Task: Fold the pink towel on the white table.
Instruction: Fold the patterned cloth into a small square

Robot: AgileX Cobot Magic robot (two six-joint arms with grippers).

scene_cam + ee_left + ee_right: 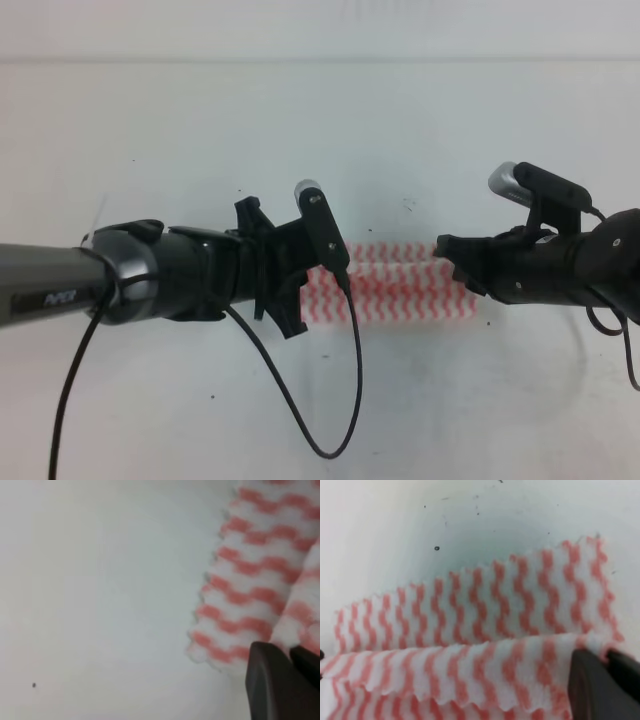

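Pink towel (pixel 400 283) pinched between both tools

Pretty much just a big plain white table (pixel 300 120) filling the view. Past its far edge, a pale, slightly brighter band (pixel 320 30), hard to tell whether wall or backdrop. Soft, even light, with only faint blurry shadows on the tabletop. A few tiny dark specks (pixel 408 203) scattered around the table's middle.
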